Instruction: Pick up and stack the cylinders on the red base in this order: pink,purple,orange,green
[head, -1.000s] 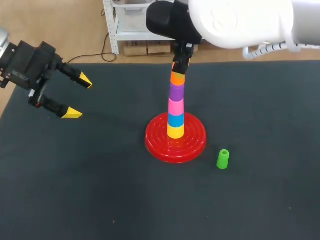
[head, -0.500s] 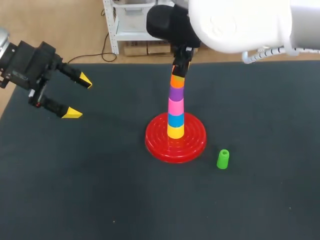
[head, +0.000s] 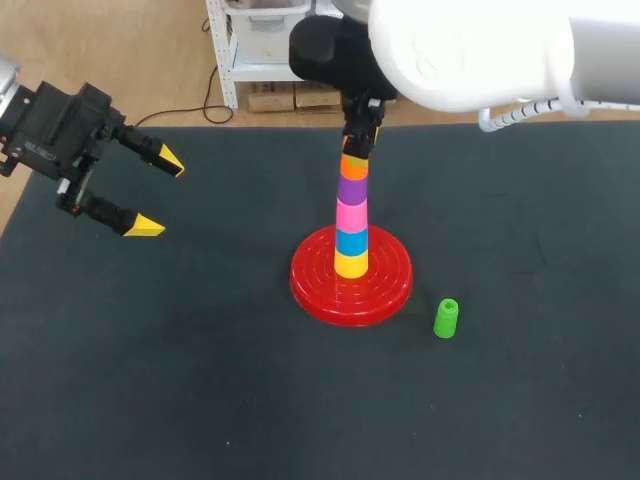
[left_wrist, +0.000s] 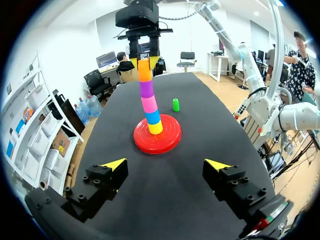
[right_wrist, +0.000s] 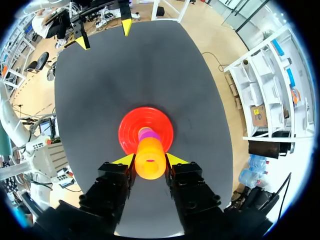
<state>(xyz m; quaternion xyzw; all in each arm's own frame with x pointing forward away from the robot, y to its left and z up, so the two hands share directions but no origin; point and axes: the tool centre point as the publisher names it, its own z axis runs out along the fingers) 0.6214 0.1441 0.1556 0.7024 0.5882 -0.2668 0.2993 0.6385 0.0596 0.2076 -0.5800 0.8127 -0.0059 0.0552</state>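
The work surface is a table covered by a black mat (head: 150, 400). The red base (head: 392, 285) sits near the mat's middle and carries a stack of five cylinders, from bottom to top: yellow (head: 350, 264), blue (head: 350, 241), pink (head: 350, 214), purple (head: 351, 189), orange (head: 353, 166). The stack leans slightly. The right arm enters from the far right and positions the right gripper (right_wrist: 150, 161) directly above the stack, pointing down. In the right wrist view its two yellow-tipped fingers press on opposite sides of the orange cylinder, which is seated on the purple one. The green cylinder (head: 445, 318) stands upright on the mat, near the base on its right-front side, apart from it and from both grippers. The left gripper (head: 157, 194) hangs above the mat's far left corner, well apart from the base, with its fingers spread wide and nothing between them.
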